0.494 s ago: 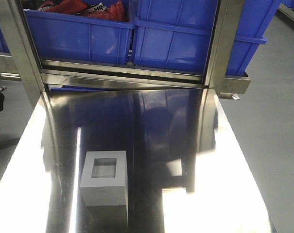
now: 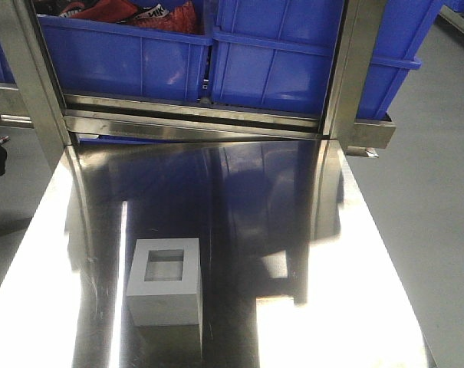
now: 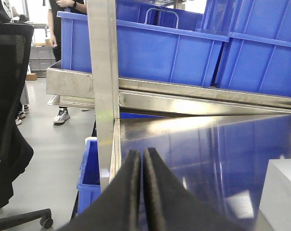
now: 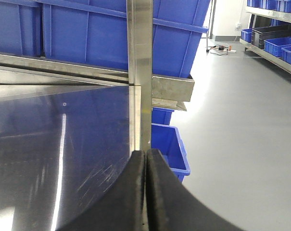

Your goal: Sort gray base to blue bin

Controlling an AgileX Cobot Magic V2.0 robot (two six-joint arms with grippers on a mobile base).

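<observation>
Both the left hand (image 3: 142, 159) and the right hand (image 4: 146, 156) are seen pinched fully closed with nothing gripped, the left one kept off to the left of the gray base (image 2: 164, 282). The gray base is parked on the shiny bench (image 2: 293, 230), opening faced up, untouched, and the blue bin (image 2: 281, 65) is racked well behind it.

I work over a polished steel table (image 2: 239, 192); bright overhead light streaks across it at 6 and 7 o'clock. Steel uprights (image 2: 34, 77) rise at 11 and 1 o'clock, with a steel shelf rail (image 2: 193, 115) between them. Smooth gray floor (image 2: 431, 199) spreads out at 3 o'clock. A black office chair (image 3: 8, 120) stands at 9 o'clock, a bystander's sneakers (image 3: 61, 116) beyond it. Far off at 2 o'clock is a shelving rack (image 4: 272, 48).
</observation>
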